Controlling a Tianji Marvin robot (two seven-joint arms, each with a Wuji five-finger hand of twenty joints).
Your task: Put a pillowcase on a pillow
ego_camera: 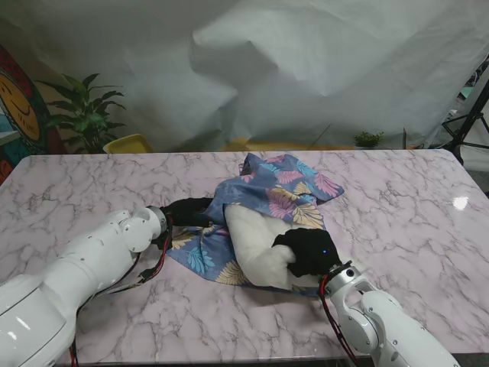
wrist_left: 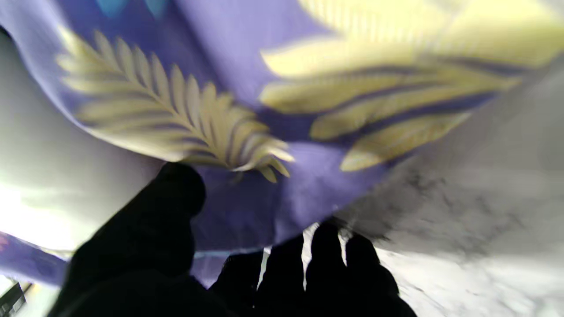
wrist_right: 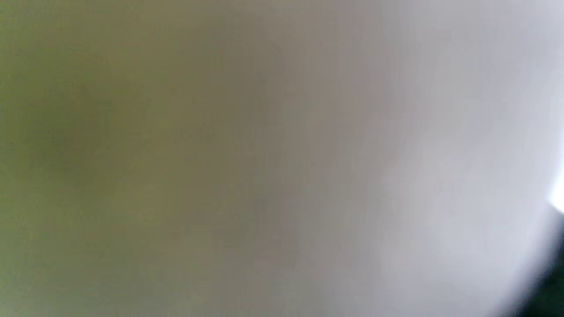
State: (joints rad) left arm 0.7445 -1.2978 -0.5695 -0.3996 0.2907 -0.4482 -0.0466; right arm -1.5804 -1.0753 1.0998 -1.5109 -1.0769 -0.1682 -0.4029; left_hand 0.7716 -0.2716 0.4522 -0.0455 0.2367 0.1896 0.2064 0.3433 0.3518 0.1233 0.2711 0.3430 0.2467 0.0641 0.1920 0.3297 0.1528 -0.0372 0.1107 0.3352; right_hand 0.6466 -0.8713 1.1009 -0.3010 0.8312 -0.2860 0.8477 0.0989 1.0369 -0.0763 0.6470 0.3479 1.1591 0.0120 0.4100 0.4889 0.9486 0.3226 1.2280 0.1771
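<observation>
From the stand, the left hand (ego_camera: 187, 211) closes on the leaf-print pillowcase (ego_camera: 283, 187) mid-bench (ego_camera: 92, 183) while the right hand (ego_camera: 309, 251) clutches the half-inserted white pillow (ego_camera: 256, 248); left wrist: fingers (wrist_left: 326, 259) open at the cloth; right wrist: blur

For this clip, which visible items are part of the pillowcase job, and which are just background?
In the job: pillow; pillowcase; left hand, closing on the pillowcase; right hand, on the pillow.

Background: potted plant; yellow chair; small plant; black tripod.
</observation>
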